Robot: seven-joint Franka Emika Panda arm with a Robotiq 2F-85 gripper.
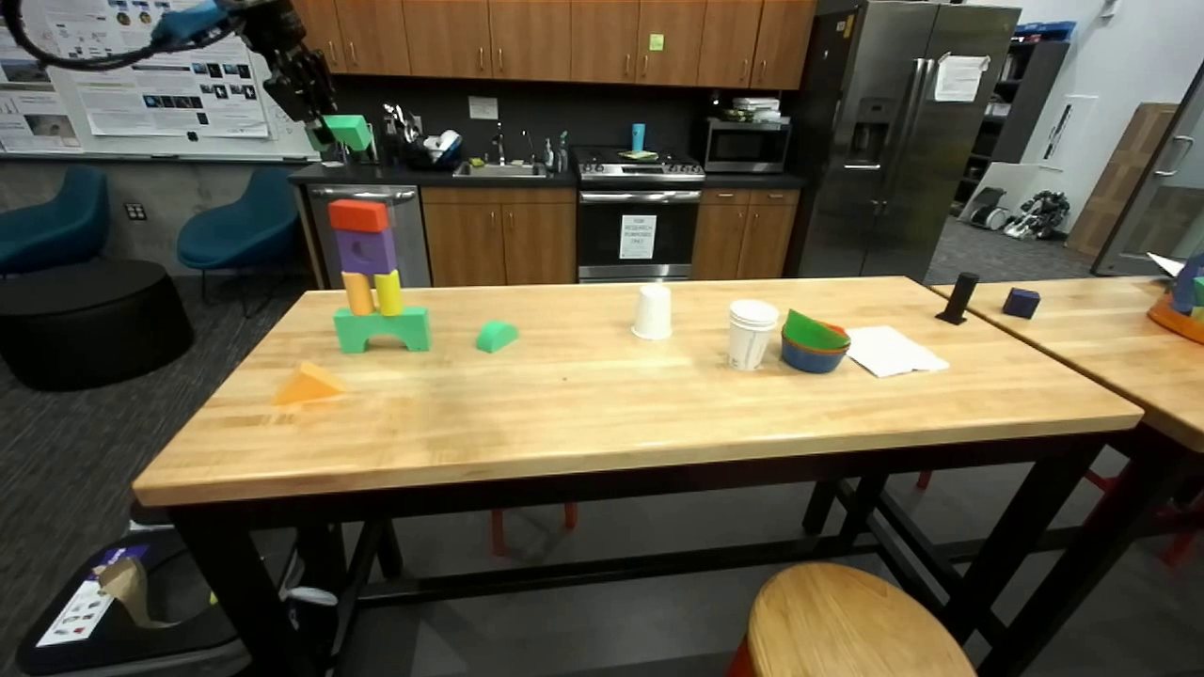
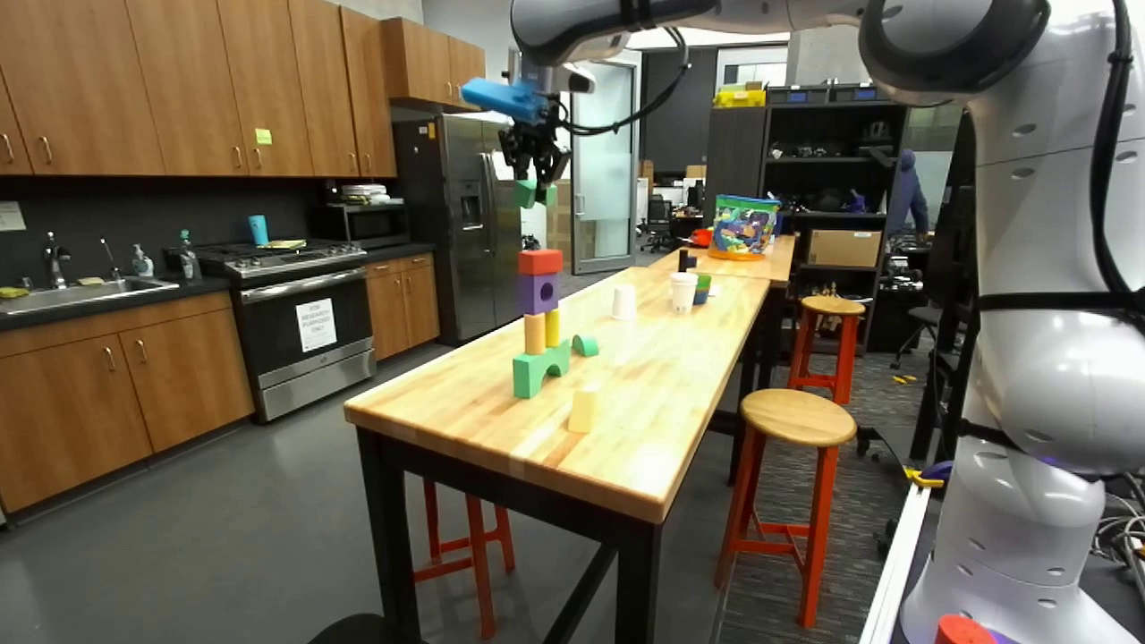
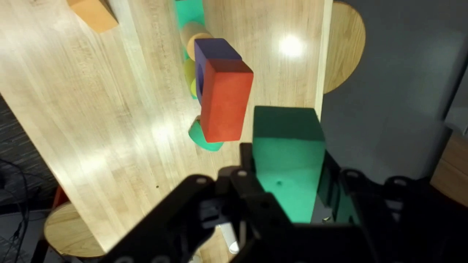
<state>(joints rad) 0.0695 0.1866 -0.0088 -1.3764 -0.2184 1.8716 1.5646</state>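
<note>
Gripped High, Partly Hidden

Can trace the desk [image 1: 564, 404] end to end in an exterior view, but just in part in the wrist view. Find the arm [image 2: 1029, 197] cut off in both exterior views. Can read the whole tower [image 2: 530, 295] in both exterior views: from the bottom, green arch [image 1: 383, 329], orange cylinder [image 1: 358, 293] and yellow cylinder [image 1: 388, 293] side by side, purple block [image 1: 384, 252], red block [image 1: 358, 215]. From the wrist, see the purple block largely masked by the red, and just patches of the arch. Find the tool [image 3: 287, 166] clamped on a green block [image 3: 289, 179], with jaws parted by only the block's width; cannot tell its full shape, or how to read a darker green patch [image 3: 345, 210] past one jaw. Place it higher than the red block and apart from it; cannot judge whether straight over. Can see nested bowls [image 2: 703, 288] partly behind white cups [image 2: 682, 291] in an exterior view. See the orange triangular block [image 3: 94, 14] cut off at the top of the wrist view. See there, too, the green half-round block [image 3: 199, 136] partly behind the red one, plus a white piece [image 3: 231, 239] too small to identify.
</note>
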